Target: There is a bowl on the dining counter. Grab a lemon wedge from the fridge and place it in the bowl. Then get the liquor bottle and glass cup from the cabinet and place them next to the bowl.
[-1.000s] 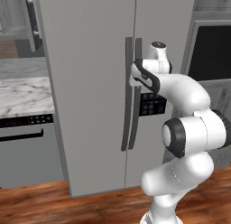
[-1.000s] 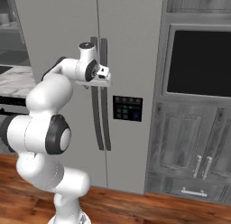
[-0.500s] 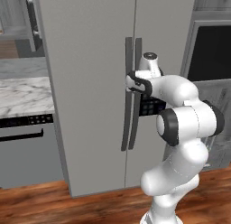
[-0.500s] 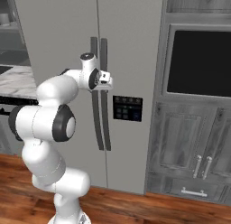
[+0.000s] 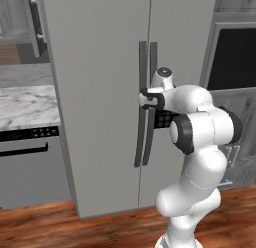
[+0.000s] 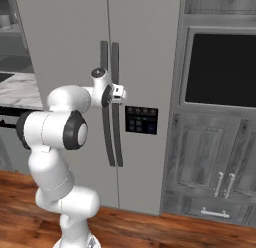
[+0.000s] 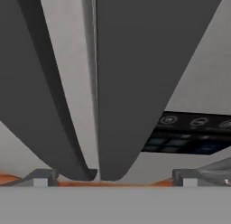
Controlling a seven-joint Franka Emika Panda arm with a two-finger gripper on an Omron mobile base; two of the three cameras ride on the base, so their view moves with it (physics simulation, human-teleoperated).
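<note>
Grey fridge (image 6: 145, 52) fills the background; tool (image 7: 115, 175) gapes wide, empty, in front of the two handles (image 7: 135, 83).

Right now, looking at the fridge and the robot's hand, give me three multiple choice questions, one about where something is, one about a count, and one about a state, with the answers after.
1. Where is the gripper?
A. at the fridge's dark handles
B. over the marble counter
C. at the oven window

2. How many long dark vertical handles run down the middle of the fridge?
A. one
B. two
C. four

3. What state are the fridge doors in?
A. both shut
B. left one ajar
C. both wide open

Answers:
1. A, both base views show the hand right up against the handles, at about half their height.
2. B, two bars stand side by side at the door seam.
3. A, the door fronts lie flush, with only a thin seam between them.
</note>
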